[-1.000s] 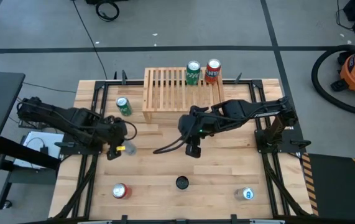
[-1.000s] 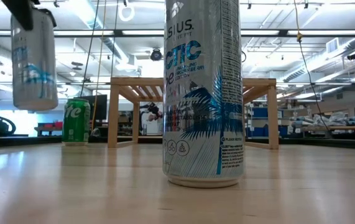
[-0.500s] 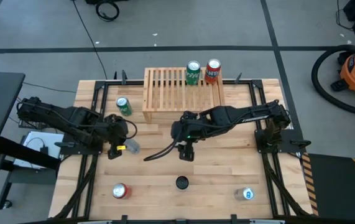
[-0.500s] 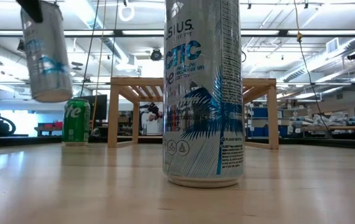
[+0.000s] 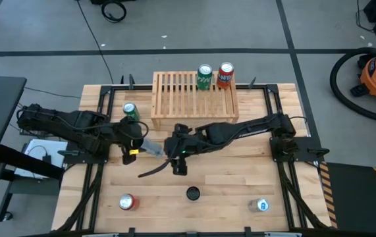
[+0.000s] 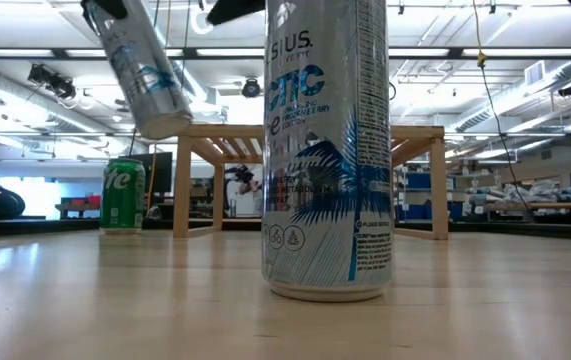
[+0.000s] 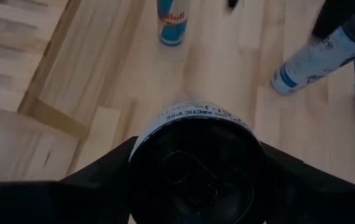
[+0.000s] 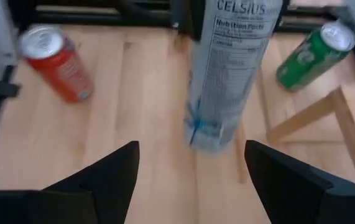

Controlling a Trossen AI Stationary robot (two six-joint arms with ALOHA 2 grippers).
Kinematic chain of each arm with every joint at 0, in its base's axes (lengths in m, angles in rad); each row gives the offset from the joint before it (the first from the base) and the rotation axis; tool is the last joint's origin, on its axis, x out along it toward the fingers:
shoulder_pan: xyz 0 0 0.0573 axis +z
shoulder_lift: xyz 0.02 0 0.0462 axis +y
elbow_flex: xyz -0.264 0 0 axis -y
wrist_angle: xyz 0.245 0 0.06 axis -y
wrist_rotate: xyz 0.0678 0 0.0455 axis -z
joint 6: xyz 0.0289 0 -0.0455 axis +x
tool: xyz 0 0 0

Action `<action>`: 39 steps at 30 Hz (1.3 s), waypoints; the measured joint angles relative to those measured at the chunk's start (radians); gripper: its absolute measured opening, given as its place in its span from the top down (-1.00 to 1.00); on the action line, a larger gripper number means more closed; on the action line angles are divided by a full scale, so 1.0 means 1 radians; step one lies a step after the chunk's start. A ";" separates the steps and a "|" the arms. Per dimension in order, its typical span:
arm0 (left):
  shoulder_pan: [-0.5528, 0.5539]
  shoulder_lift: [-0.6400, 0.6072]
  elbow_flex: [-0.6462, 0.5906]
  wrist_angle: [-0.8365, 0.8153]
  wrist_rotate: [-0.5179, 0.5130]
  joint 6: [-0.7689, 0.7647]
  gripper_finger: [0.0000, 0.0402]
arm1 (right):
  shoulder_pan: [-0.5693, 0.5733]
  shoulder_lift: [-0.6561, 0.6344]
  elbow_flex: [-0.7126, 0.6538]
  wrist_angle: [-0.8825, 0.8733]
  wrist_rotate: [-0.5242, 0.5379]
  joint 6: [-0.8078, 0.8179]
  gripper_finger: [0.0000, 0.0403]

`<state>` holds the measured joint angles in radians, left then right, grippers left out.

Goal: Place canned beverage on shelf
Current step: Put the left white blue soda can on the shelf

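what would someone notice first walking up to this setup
Most striking is the tall white Celsius can held tilted in the air by the left gripper over the middle of the table, with the right gripper open and reaching toward its free end. Behind them stands the shelf, a green can and a red can already at its right back corner.

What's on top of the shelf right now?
Two upright cans stand at the shelf top's back right corner: a green can and a red can. The other slats are bare. Under the slats cannot be seen from above.
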<state>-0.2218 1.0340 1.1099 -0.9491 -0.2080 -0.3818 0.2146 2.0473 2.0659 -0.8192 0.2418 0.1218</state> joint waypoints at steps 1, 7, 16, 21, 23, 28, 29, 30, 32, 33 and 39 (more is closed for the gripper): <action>0.005 0.000 0.000 0.006 0.002 0.006 -0.31 | -0.001 0.015 0.000 0.008 0.027 -0.013 -0.49; 0.013 0.000 0.000 0.014 0.001 0.058 -0.31 | -0.020 0.086 0.000 0.133 0.110 -0.052 -0.49; 0.013 0.000 0.000 0.083 -0.004 0.131 -0.31 | -0.054 0.111 0.000 0.257 0.081 -0.053 -0.49; 0.012 0.001 0.000 0.093 -0.003 0.138 -0.31 | -0.055 0.111 0.000 0.253 0.075 -0.069 -0.48; 0.012 0.001 0.000 0.094 -0.009 0.142 -0.31 | -0.055 0.110 0.000 0.251 0.072 -0.070 -0.43; 0.017 0.001 0.000 0.094 -0.012 0.140 -0.32 | -0.059 0.110 0.000 0.245 0.047 -0.070 -0.20; 0.021 0.001 0.000 0.097 -0.012 0.141 -0.32 | -0.059 0.109 0.001 0.242 0.047 -0.068 -0.20; 0.025 0.001 0.000 0.099 -0.009 0.143 -0.33 | -0.060 0.109 0.001 0.240 0.047 -0.062 -0.20; 0.033 0.000 0.000 0.103 -0.007 0.150 -0.36 | -0.062 0.109 0.001 0.240 0.046 -0.053 -0.20; 0.037 0.000 0.000 0.104 -0.007 0.153 -0.37 | -0.064 0.109 0.001 0.240 0.043 -0.051 -0.20; 0.040 0.000 0.000 0.105 0.007 0.185 -0.45 | -0.068 0.109 0.001 0.240 0.028 -0.041 -0.20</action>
<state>-0.1814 1.0340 1.1095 -0.8441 -0.2012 -0.1971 0.1471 2.1559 2.0670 -0.5793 0.2696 0.0805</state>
